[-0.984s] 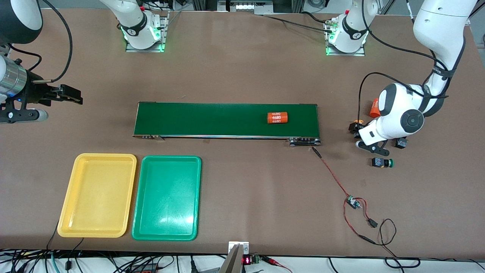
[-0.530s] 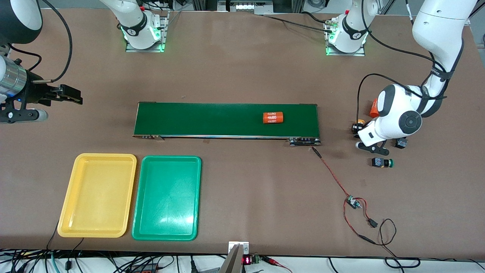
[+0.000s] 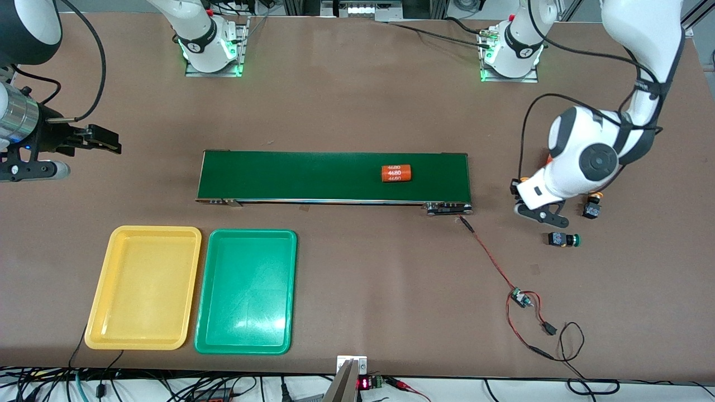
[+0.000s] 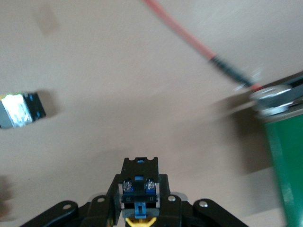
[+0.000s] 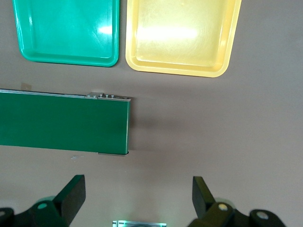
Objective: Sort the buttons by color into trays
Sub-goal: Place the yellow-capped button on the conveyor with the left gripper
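Both trays, yellow tray (image 3: 142, 287) and green tray (image 3: 246, 291), hold nothing; sorting has barely begun. A green button (image 3: 563, 240) lies near the left arm's end. The left gripper (image 4: 138, 215) pinches a yellow button (image 4: 138, 189) just above the table. The right gripper (image 5: 137, 194) waits, fingers spread.

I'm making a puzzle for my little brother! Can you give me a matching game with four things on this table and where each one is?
Things:
1. orange cylinder
2. yellow button
3. green button
4. yellow tray

Places:
A. lying on the bare table, at the left arm's end
B. beside the green tray, at the right arm's end
C. held in the left tool
D. on the dark-green conveyor belt

Pairs: 1-D, 2-C, 3-A, 4-B
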{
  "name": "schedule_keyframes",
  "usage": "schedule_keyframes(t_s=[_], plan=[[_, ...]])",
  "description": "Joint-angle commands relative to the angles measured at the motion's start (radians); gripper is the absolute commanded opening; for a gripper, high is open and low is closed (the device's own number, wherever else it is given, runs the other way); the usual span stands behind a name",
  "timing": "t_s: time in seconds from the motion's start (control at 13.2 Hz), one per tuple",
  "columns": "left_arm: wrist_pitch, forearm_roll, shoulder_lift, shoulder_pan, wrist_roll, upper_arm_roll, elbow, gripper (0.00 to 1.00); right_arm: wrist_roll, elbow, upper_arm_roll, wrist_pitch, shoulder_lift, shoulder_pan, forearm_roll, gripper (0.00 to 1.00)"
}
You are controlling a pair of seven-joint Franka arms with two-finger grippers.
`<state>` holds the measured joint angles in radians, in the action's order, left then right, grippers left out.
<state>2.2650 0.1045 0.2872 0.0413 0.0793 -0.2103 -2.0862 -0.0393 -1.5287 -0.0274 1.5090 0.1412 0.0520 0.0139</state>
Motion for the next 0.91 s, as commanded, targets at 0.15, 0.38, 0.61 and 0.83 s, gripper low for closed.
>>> schedule_keyframes(t_s=[0.15, 0.38, 0.61, 0.83], plan=[[-0.048, -0.017, 0.0, -0.076, -0.192, -0.072, 0.072, 0.0, 0.01, 0.015, 0.001, -0.01, 0.006, -0.006, -0.015, 1.0], [-0.055, -0.017, 0.044, -0.185, -0.33, -0.073, 0.077, 0.0, 0.01, 0.015, 0.001, -0.012, 0.006, -0.004, -0.015, 1.0], [-0.05, -0.02, 0.075, -0.233, -0.404, -0.073, 0.075, 0.0, 0.01, 0.015, 0.001, -0.012, 0.006, -0.004, -0.015, 1.0], [-0.048, -0.04, 0.095, -0.247, -0.405, -0.073, 0.074, 0.0, 0.01, 0.015, 0.001, -0.012, 0.006, -0.004, -0.015, 1.0]])
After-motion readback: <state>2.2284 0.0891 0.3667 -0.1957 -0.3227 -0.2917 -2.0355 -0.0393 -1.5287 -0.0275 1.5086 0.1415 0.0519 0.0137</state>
